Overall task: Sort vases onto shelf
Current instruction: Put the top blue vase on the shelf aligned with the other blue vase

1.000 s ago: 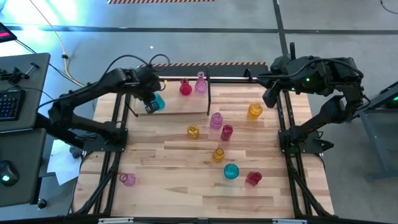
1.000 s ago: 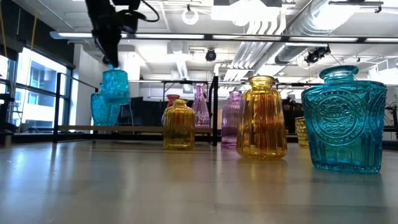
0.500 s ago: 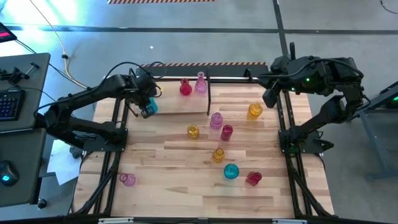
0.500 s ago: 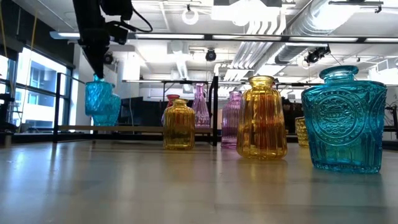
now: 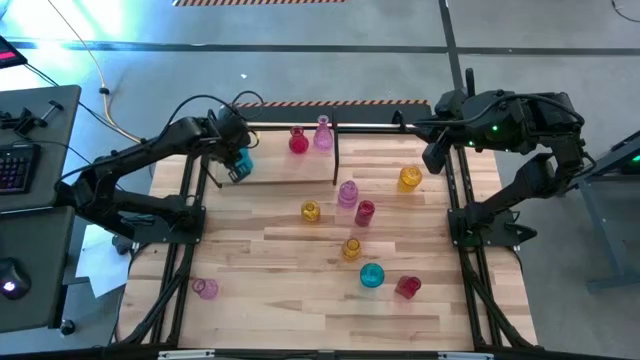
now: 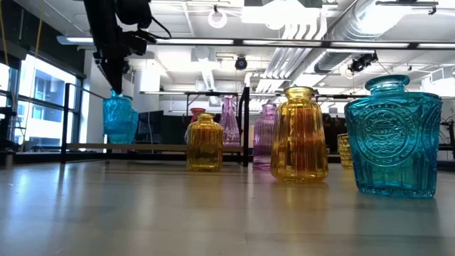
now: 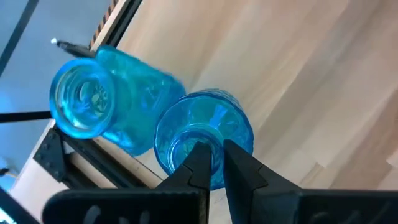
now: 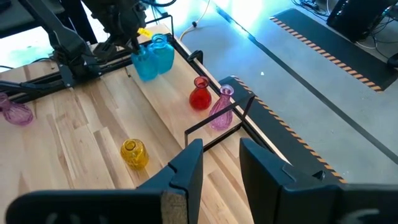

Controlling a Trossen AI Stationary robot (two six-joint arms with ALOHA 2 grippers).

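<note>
So the left gripper (image 5: 238,166) is over the left end of the shelf (image 5: 290,168) now, pinching the rim of a cyan vase (image 7: 205,137) between its closed fingers (image 7: 200,163). A second ago that vase was hanging noticeably higher and more toward the middle of the shelf; in the low view it has come down and slid over, so it now sits right in front of the other cyan vase (image 7: 102,99) that already stands at the shelf's left end. From the left wrist view the two cyan vases look like they're touching or just about, side by side on the light plank next to the black end rod. I can't tell whether the held one has its base fully on the plank yet. Nothing else has moved: the red vase (image 5: 298,141) and the tall pink vase (image 5: 323,133) are in the same spots farther along the shelf, and the loose ones on the table, like the small yellow vase (image 5: 310,211) and the big cyan one (image 5: 371,275), are where they were. The right gripper (image 5: 432,158) hasn't budged either, parked over the table's back right part with its fingers apart and nothing between them.
</note>
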